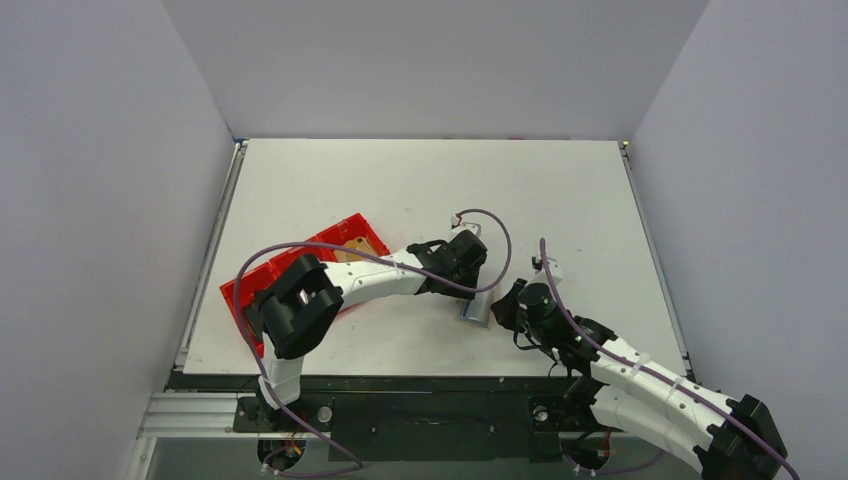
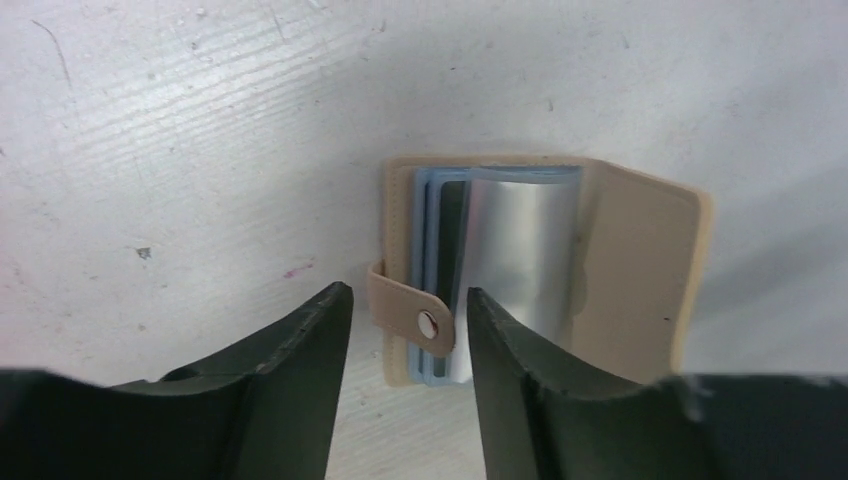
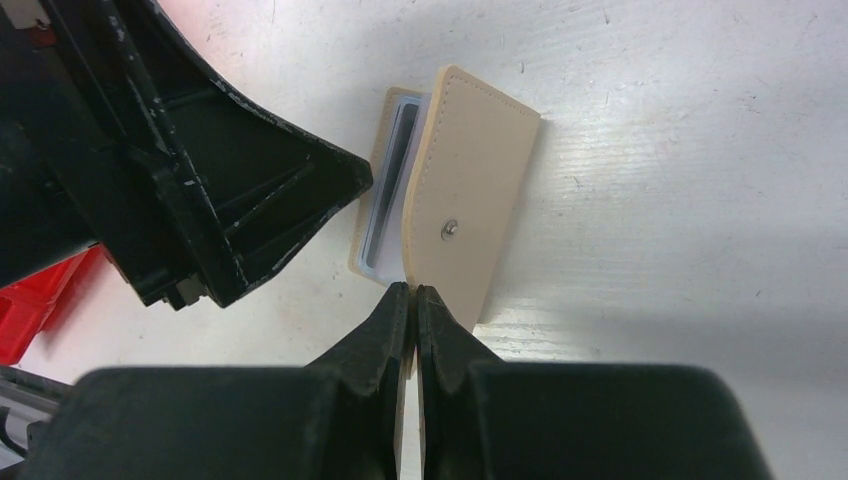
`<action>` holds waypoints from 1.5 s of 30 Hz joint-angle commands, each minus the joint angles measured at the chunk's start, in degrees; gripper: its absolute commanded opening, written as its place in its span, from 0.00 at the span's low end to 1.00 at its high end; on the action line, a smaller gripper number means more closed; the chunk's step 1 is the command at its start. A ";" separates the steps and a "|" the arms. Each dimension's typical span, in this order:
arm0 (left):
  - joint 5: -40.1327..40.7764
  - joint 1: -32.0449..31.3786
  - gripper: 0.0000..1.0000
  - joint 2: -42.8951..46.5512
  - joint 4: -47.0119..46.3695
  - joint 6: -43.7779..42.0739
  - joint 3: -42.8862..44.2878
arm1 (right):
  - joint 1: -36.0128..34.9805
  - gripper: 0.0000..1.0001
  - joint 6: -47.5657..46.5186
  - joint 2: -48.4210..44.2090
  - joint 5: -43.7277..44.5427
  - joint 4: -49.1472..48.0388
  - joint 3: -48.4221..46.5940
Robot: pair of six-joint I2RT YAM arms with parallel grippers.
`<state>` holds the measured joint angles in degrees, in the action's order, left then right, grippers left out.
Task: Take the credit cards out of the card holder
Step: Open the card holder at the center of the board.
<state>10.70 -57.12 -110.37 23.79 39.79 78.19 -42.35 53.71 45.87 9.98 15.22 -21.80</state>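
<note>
The tan card holder (image 2: 640, 270) lies unfolded on the white table, with its snap tab (image 2: 410, 310) pointing at the left wrist camera. Light blue credit cards (image 2: 432, 250) sit stacked in its sleeves beside a shiny silvery sleeve (image 2: 520, 260). My left gripper (image 2: 408, 300) is open. Its fingers straddle the tab and the near edge of the cards, with a gap on each side. My right gripper (image 3: 413, 292) is shut on the near edge of the raised cover (image 3: 475, 190). From above, the card holder (image 1: 476, 308) lies between the left gripper (image 1: 470, 265) and the right gripper (image 1: 505, 310).
A long red tray (image 1: 340, 240) lies on the table's left side under the left arm, with a tan object (image 1: 357, 246) inside it. Grey walls stand round the table on three sides. Purple cables loop over both arms.
</note>
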 commanded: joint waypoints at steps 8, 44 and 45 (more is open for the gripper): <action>6.51 0.21 0.00 2.01 3.49 -0.94 0.03 | 0.78 0.00 0.11 -1.07 3.30 4.07 -1.02; -2.02 8.74 0.00 25.38 -7.02 8.36 -28.79 | -14.70 0.45 -5.03 20.69 4.81 1.71 -22.17; -2.49 8.98 0.00 25.69 -7.80 8.46 -29.34 | -14.70 0.45 -5.20 21.73 4.71 1.15 -22.07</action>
<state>11.11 -49.58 -87.44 21.02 46.61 50.15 -56.73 49.47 62.94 15.09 21.41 -44.25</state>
